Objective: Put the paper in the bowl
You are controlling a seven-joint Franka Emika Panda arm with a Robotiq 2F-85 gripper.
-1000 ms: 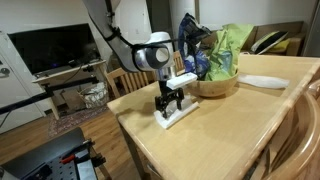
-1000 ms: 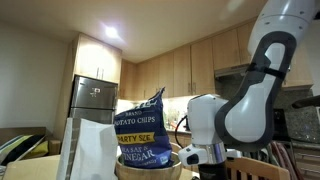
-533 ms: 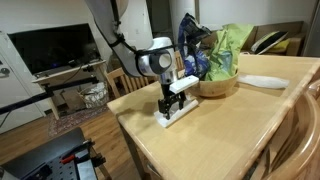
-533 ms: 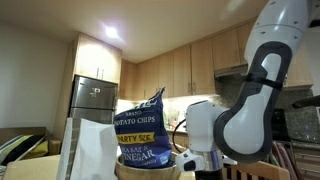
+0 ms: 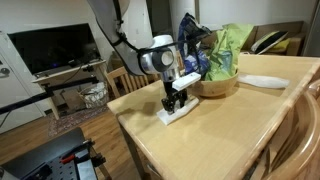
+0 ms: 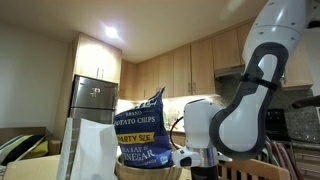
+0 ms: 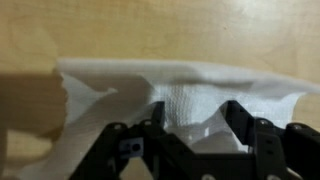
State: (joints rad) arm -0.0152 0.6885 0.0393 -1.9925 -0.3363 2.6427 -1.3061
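A white folded paper (image 5: 180,115) lies on the wooden table (image 5: 210,135), a short way in front of the bowl (image 5: 218,86). My gripper (image 5: 174,104) points straight down onto it. In the wrist view the paper (image 7: 190,82) fills the middle, and my gripper (image 7: 193,108) stands over it with its two black fingers apart, one on each side of a raised fold. The jaws are open and the fingertips press on the sheet. The light-brown bowl (image 6: 150,165) holds a blue chip bag (image 6: 140,125) and a green bag (image 5: 230,45).
A long, crumpled white paper or cloth lies on the table beyond the bowl. A wooden chair (image 5: 125,82) stands at the table's far side, and a TV (image 5: 55,48) sits farther back. A tall white object (image 6: 85,150) rises beside the bowl.
The wrist has sunk a little onto the paper and shifted slightly toward the bowl. The paper is buckling up between the fingers.
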